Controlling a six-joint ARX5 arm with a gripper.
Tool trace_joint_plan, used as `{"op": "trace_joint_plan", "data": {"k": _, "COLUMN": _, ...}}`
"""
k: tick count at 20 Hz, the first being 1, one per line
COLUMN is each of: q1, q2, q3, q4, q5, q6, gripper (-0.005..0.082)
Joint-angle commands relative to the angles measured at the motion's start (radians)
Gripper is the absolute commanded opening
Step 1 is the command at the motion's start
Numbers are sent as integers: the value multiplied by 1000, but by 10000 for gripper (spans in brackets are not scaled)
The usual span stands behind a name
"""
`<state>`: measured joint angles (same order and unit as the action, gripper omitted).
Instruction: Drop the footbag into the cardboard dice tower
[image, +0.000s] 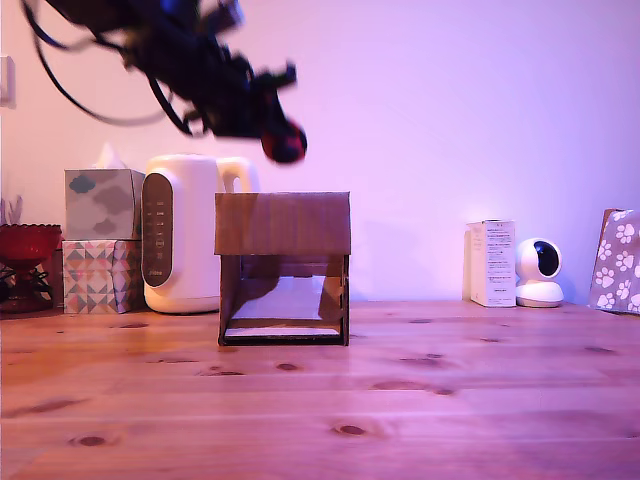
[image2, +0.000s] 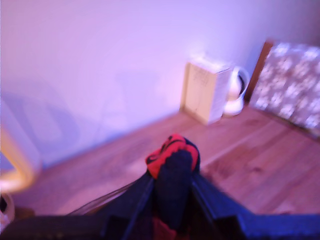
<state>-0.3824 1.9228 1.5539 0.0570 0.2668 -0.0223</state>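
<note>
Footbag (image: 285, 146) is pinched between the fingers of the gripper (image2: 171, 185), held in the air just above the top of the cardboard dice tower (image: 284, 268), which stands on the wooden table (image: 420, 400).

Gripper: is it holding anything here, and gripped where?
Yes. The gripper holds the footbag, its fingers pinching the ball's opposite sides, above the cardboard dice tower.
</note>
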Motion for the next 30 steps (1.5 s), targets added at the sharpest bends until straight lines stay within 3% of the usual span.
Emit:
{"op": "trace_joint_plan", "data": {"k": 1, "q1": 10, "q2": 37, "q3": 33, "q4": -21, "q5": 1, "q6": 8, "gripper": 128}}
{"op": "trace_joint_plan", "data": {"k": 3, "q1": 16, "q2": 48, "q3": 39, "q4": -35, "q5": 1, "q6": 11, "gripper": 131}}
{"op": "trace_joint_plan", "data": {"k": 4, "q1": 18, "q2": 48, "q3": 39, "q4": -37, "q5": 4, "q6": 36, "gripper": 161}}
{"op": "trace_joint_plan", "data": {"k": 5, "q1": 18, "q2": 48, "q3": 39, "q4": -32, "q5": 18, "q6": 68, "gripper": 247}}
{"op": "trace_joint_plan", "data": {"k": 8, "q1": 18, "q2": 47, "q3": 47, "q4": -35, "q5": 18, "q6": 82, "gripper": 708}}
{"op": "trace_joint_plan", "data": {"k": 9, "q1": 18, "q2": 47, "q3": 49, "q4": -48, "q5": 14, "q6": 84, "gripper": 758}}
{"op": "trace_joint_plan", "data": {"k": 14, "q1": 18, "q2": 22, "q3": 51, "q4": -109, "q5": 15, "q6": 84, "gripper": 757}}
{"op": "trace_joint_plan", "data": {"k": 16, "q1": 17, "q2": -6, "q3": 51, "q4": -171, "q5": 13, "q6": 84, "gripper": 662}}
{"op": "trace_joint_plan", "data": {"k": 17, "q1": 17, "q2": -21, "q3": 51, "q4": -204, "q5": 13, "q6": 84, "gripper": 549}}
{"op": "trace_joint_plan", "data": {"k": 18, "q1": 17, "q2": -40, "q3": 51, "q4": -238, "q5": 14, "q6": 84, "gripper": 367}}
{"op": "trace_joint_plan", "data": {"k": 19, "q1": 17, "q2": -60, "q3": 51, "q4": -271, "q5": 16, "q6": 84, "gripper": 119}}
{"op": "trace_joint_plan", "data": {"k": 20, "q1": 17, "q2": -79, "q3": 51, "q4": -299, "q5": 23, "q6": 83, "gripper": -22}}
{"op": "trace_joint_plan", "data": {"k": 21, "q1": 17, "q2": -97, "q3": 51, "q4": -316, "q5": 29, "q6": 83, "gripper": 23}}
{"op": "trace_joint_plan", "data": {"k": 30, "q1": 18, "q2": -187, "q3": 50, "q4": -586, "q5": 98, "q6": 86, "gripper": -14}}
